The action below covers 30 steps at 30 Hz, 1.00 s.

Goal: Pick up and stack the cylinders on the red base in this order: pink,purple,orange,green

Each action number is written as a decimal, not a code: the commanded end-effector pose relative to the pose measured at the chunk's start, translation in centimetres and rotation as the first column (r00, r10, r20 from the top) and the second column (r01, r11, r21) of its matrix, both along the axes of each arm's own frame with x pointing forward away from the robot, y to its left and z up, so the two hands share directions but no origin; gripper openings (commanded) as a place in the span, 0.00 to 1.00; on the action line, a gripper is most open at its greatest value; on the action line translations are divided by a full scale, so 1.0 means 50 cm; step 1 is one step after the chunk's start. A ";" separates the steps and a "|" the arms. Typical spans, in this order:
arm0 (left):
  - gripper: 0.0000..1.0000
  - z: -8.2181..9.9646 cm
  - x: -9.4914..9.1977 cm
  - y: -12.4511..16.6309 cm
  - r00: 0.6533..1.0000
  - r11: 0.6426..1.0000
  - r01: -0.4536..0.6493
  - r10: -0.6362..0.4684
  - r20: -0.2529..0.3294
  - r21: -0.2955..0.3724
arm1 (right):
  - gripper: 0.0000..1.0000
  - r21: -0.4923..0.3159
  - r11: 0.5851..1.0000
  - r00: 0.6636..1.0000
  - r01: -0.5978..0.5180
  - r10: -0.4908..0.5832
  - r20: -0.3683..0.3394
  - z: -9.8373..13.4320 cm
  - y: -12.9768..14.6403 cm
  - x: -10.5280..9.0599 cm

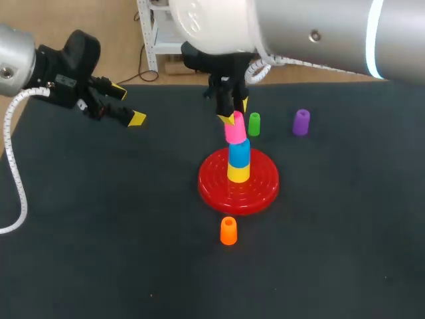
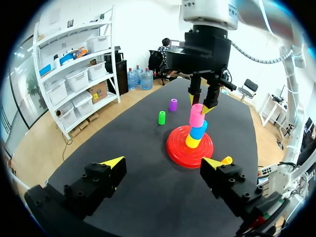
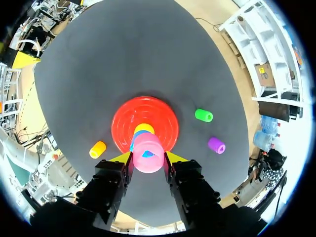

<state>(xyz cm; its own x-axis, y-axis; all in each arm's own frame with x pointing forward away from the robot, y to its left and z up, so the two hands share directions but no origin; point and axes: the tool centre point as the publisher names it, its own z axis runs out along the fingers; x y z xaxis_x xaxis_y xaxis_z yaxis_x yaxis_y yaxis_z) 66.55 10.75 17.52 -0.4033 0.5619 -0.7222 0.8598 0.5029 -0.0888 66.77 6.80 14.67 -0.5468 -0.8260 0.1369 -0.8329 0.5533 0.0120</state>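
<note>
The small pink plastic cylinder (image 1: 236, 131) is sitting on top of a blue cylinder (image 1: 239, 153) and a yellow cylinder (image 1: 238, 173) on the round red base (image 1: 216, 188). The right gripper (image 3: 147, 157) is pinching it from two sides, so the pink step is looking almost done. The purple cylinder (image 1: 301, 122), orange cylinder (image 1: 228, 230) and green cylinder (image 1: 254, 123) are waiting apart on the black table (image 1: 99, 232). The left gripper (image 2: 163, 163) is hanging spread open, holding nothing.

The silver left arm (image 1: 16, 63) enters over the surface's far left corner, its black wrist tilted down toward the middle. The left jaws stand wide apart, holding nothing. The silver right arm (image 1: 319, 33) reaches in from the far right edge, wrist pointing straight down, with the right jaws pressed against both sides of a pink plastic cylinder (image 1: 234, 129).
</note>
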 end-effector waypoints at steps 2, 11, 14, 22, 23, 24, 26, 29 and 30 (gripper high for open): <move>1.00 -0.002 0.001 0.001 1.000 1.000 0.001 -0.001 0.002 -0.003 | 0.00 0.332 0.943 0.967 -0.034 -0.053 0.251 -0.010 -0.012 -0.016; 1.00 -0.002 0.001 0.001 1.000 1.000 0.001 -0.001 0.002 -0.003 | 0.00 0.352 0.935 0.969 -0.036 -0.053 0.242 0.022 -0.011 -0.025; 1.00 -0.002 0.001 0.001 1.000 1.000 0.001 -0.001 0.002 -0.003 | 0.00 0.346 0.937 0.968 -0.048 -0.043 0.249 0.031 -0.010 -0.026; 1.00 -0.002 0.001 0.001 1.000 1.000 0.001 -0.001 0.002 -0.003 | 0.00 0.331 0.942 0.969 -0.057 -0.028 0.247 0.021 -0.013 -0.030; 1.00 -0.002 0.001 0.001 1.000 1.000 0.001 -0.001 0.002 -0.003 | 0.00 0.330 0.942 0.969 -0.056 -0.028 0.244 0.018 -0.013 -0.031; 1.00 -0.002 0.001 0.001 1.000 1.000 0.001 -0.001 0.002 -0.003 | 0.00 0.328 0.943 0.970 -0.053 -0.029 0.239 0.014 -0.014 -0.031; 1.00 -0.002 0.001 0.001 1.000 1.000 0.001 -0.001 0.002 -0.003 | 0.00 0.327 0.944 0.971 -0.049 -0.031 0.236 0.006 -0.015 -0.030; 1.00 -0.002 0.001 0.001 1.000 1.000 0.001 -0.001 0.002 -0.003 | 0.00 0.317 0.948 0.973 -0.039 -0.036 0.228 -0.003 -0.018 -0.026; 1.00 -0.002 0.001 0.001 1.000 1.000 0.001 -0.001 0.002 -0.003 | 0.00 0.313 0.949 0.973 -0.035 -0.038 0.226 -0.005 -0.020 -0.025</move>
<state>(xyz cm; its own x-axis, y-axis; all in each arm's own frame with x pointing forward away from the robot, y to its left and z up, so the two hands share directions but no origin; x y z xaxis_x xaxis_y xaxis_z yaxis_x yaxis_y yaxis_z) 66.55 10.75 17.52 -0.4033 0.5619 -0.7222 0.8597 0.5030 -0.0888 65.75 6.21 14.83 -0.5460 -0.8291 -0.1204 -0.8352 0.5499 0.0007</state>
